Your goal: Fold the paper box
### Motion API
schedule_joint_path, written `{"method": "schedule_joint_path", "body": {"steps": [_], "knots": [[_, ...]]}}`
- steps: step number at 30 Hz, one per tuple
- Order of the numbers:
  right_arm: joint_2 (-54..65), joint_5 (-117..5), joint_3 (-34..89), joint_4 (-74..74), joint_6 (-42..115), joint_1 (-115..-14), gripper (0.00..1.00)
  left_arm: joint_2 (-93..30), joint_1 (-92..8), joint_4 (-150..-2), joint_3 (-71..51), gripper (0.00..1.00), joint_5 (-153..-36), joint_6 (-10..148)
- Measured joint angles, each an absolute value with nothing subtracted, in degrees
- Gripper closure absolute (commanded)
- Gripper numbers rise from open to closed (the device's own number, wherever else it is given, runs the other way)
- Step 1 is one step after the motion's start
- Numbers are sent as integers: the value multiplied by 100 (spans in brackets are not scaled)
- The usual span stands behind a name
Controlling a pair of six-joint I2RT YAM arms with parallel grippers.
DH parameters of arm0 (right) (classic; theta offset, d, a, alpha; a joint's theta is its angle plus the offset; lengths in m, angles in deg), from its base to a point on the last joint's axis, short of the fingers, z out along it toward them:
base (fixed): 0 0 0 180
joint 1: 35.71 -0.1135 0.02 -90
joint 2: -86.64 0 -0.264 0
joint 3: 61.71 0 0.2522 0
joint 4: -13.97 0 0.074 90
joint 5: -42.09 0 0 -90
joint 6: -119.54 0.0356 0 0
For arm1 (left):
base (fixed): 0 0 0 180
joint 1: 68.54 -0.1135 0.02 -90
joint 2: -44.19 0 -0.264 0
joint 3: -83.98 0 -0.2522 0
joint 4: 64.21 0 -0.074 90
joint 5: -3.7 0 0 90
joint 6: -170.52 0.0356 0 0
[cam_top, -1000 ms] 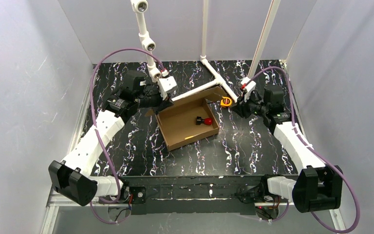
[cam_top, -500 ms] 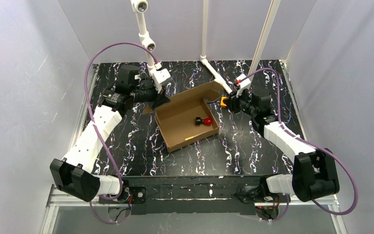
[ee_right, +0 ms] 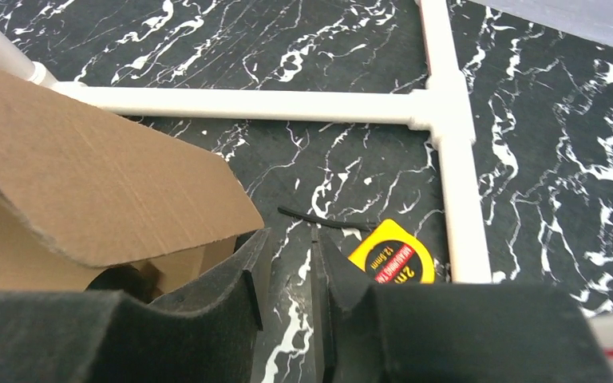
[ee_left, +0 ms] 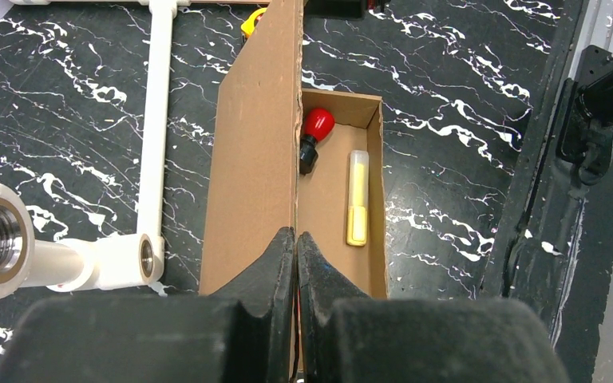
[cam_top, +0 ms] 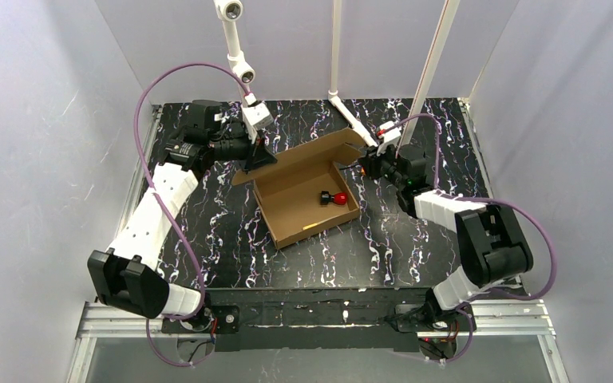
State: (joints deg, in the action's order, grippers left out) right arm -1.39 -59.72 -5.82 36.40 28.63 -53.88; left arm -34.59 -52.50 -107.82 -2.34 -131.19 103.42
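Note:
The brown paper box [cam_top: 286, 195] sits open in the middle of the table, its lid flap [cam_top: 310, 152] raised at the back. My left gripper [cam_top: 259, 158] is shut on the left end of that flap. In the left wrist view the fingertips [ee_left: 284, 243] pinch the flap's edge [ee_left: 257, 136], which stands upright. My right gripper [cam_top: 365, 165] is at the box's back right corner. In the right wrist view it [ee_right: 287, 249] is open by a narrow gap and empty, just right of the flap's corner [ee_right: 96, 183].
Inside the box lie a red and black item [ee_left: 315, 129] and a yellow tube [ee_left: 357, 198]. A yellow tape measure [ee_right: 391, 255] lies beside my right fingers. A white pipe frame [ee_right: 287, 104] runs behind the box. Grey walls enclose the table.
My left gripper has moved the raised lid flap slightly back. My right arm has swung left to the box's back right corner, covering the tape measure in the top view.

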Motion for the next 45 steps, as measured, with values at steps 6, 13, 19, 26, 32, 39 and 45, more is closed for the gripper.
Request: {"method": "schedule_joint_path", "body": {"steps": [6, 13, 19, 26, 32, 39, 45], "knots": [[-722, -6274, -649, 4396, 2896, -5412, 65, -3496, -5329, -10803, -216, 100, -13254, 10342], [-1240, -7006, -719, 5163, 2883, -5410, 66, -3557, -5386, -10825, -172, 100, -13300, 10342], [-1247, -7583, -885, 5648, 2872, -5408, 66, -3664, -5414, -10847, -63, 100, -13350, 10342], [-1247, -7839, -914, 6013, 2977, -5403, 64, -3732, -5441, -10862, 0, 100, -13366, 10338], [-1240, -7852, -872, 5850, 2879, -5355, 53, -3822, -5500, -10926, 90, 100, -13394, 10325], [-1196, -8044, -781, 5214, 2594, -4968, 42, -3931, -5581, -10983, 182, 100, -13510, 10296], [-1142, -8269, -781, 4975, 2457, -4929, 38, -4071, -5644, -10970, 308, 100, -13564, 10228]]}}
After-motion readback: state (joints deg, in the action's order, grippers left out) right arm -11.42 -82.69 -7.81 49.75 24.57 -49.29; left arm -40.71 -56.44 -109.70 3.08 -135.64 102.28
